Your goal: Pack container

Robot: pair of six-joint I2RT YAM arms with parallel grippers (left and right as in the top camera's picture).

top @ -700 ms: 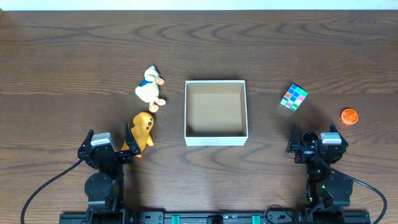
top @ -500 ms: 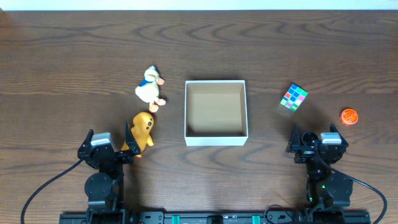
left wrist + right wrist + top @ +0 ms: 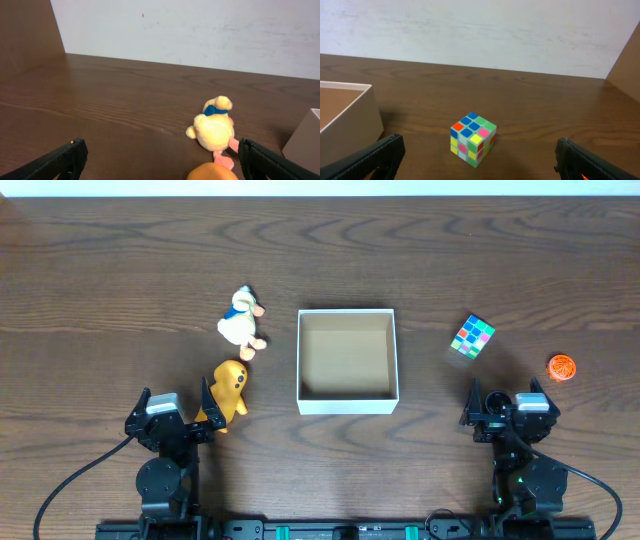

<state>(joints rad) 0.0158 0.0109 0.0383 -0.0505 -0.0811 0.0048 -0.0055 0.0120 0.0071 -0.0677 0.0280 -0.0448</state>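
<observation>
No movement since the earlier overhead frames: same places for both arms, the container and the toys.

Left pincer [image 3: 176, 392]: spread wide, pinching nothing, parked raised at the near left of the table [image 3: 100, 280]. Yellow toy [image 3: 230, 388] just beside its right finger, partly within the gap; touching or not, cannot tell. From the left wrist, only the toy's rounded top at the bottom edge, nearer the right finger [image 3: 270, 161] than the left. Beyond it, a cream duck [image 3: 239, 320] with a blue scarf, near the container's left wall but apart from it.

Right pincer [image 3: 505, 392]: spread just as wide, pinching nothing, touching nothing, parked at the near right. Cube [image 3: 473, 336] straight ahead of the gap, well clear of both fingers, one corner turned toward the pincer. Orange ball [image 3: 562, 366] to the right of the cube, apart from it and from the pincer.

Container [image 3: 347, 406]: at the middle of the table, between the two arms and farther from the near edge than either, open top up, only brown cardboard showing inside. White walls upright; left wall toward the duck and yellow toy, right wall toward the cube, with a strip of bare wood on each side. From the right wrist, one corner of the container [image 3: 350, 107] at the left edge.

Wide bare wood along the far side and at both far corners; bare wood also in front of the container, between the arms.
</observation>
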